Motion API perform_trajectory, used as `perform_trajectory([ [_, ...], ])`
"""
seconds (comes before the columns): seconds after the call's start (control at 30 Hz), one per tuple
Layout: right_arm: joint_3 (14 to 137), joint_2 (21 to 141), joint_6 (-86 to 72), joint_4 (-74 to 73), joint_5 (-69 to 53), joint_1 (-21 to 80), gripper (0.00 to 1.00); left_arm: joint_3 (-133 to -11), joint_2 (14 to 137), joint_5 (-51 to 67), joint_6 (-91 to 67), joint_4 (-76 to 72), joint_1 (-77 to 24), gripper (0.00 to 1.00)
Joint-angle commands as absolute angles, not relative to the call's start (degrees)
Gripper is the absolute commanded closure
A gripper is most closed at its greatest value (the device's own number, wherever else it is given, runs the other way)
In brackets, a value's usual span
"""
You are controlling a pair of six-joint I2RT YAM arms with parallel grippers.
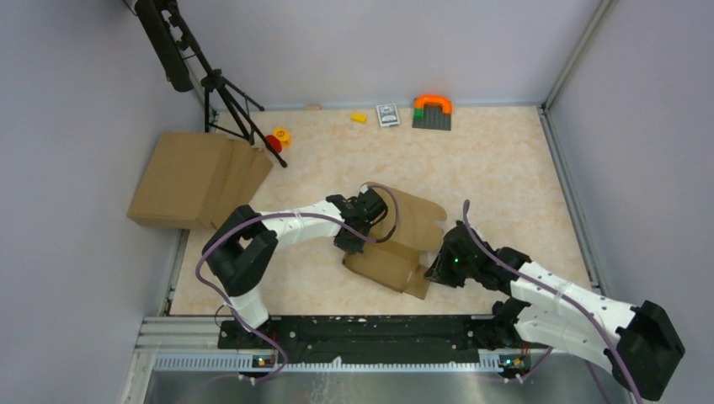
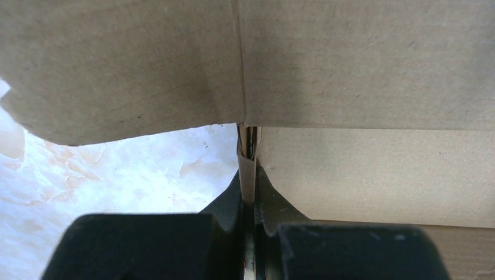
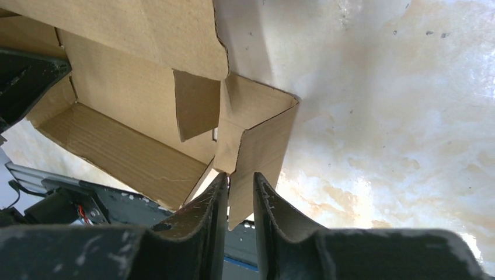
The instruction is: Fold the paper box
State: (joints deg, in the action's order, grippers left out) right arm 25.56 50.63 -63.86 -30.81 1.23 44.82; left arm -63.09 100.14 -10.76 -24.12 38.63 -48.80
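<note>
The paper box (image 1: 404, 220) lies mid-table as a half-formed brown cardboard tray with a big rounded lid flap behind it. My left gripper (image 1: 357, 232) is at its left end, shut on a thin upright cardboard wall (image 2: 248, 169) pinched between the fingers. My right gripper (image 1: 433, 269) is at the box's near right corner. In the right wrist view its fingers (image 3: 239, 182) stand a narrow gap apart on either side of the box's end flap (image 3: 262, 146), which hangs down between them. The tray's inside (image 3: 117, 134) shows to the left.
A bigger pile of flat cardboard (image 1: 189, 177) lies at the left edge beside a black tripod (image 1: 227, 97). Small toys sit along the back wall: a red and yellow piece (image 1: 278, 139), a yellow block (image 1: 359, 117), a card box (image 1: 387, 114), an orange and green brick set (image 1: 432, 111).
</note>
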Motion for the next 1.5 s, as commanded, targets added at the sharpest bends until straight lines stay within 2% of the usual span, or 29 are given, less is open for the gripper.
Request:
perform_trajectory([
  [0.0, 27.52, 48.57, -62.60, -35.68, 1.80, 44.74, 0.83, -65.28, 99.76, -12.47, -24.61, 40.08, -48.87, 1.00],
  [0.07, 27.75, 47.90, -62.41, -36.62, 1.91, 44.78, 0.89, -65.30, 99.76, -12.53, -24.61, 40.14, -48.87, 1.00],
  [0.13, 27.94, 47.47, -62.04, -37.03, 1.67, 44.74, 1.00, -65.37, 99.76, -12.57, -24.61, 40.25, -48.87, 1.00],
  [0.4, 34.15, 46.66, -59.07, -35.40, -0.98, 44.74, 1.00, -65.95, 99.43, -12.68, -24.61, 40.95, -48.93, 1.00],
  [1.0, 43.24, 66.19, -53.94, -23.41, -5.30, 44.74, 1.00, -66.54, 100.39, -11.69, -24.61, 40.92, -49.13, 1.00],
  [1.17, 43.20, 69.40, -53.33, -22.16, -5.40, 44.74, 0.92, -66.18, 100.62, -11.42, -24.70, 40.51, -49.13, 1.00],
  [1.23, 43.23, 70.05, -53.01, -22.25, -5.80, 44.74, 0.83, -66.08, 100.63, -11.40, -24.70, 40.45, -49.13, 1.00],
  [1.37, 42.88, 69.59, -52.80, -23.38, -5.28, 44.74, 0.72, -65.92, 100.71, -11.44, -24.61, 40.21, -49.13, 1.00],
  [1.47, 42.30, 68.98, -52.79, -23.40, -5.18, 44.75, 0.70, -65.81, 100.72, -11.27, -24.61, 40.00, -49.13, 1.00],
])
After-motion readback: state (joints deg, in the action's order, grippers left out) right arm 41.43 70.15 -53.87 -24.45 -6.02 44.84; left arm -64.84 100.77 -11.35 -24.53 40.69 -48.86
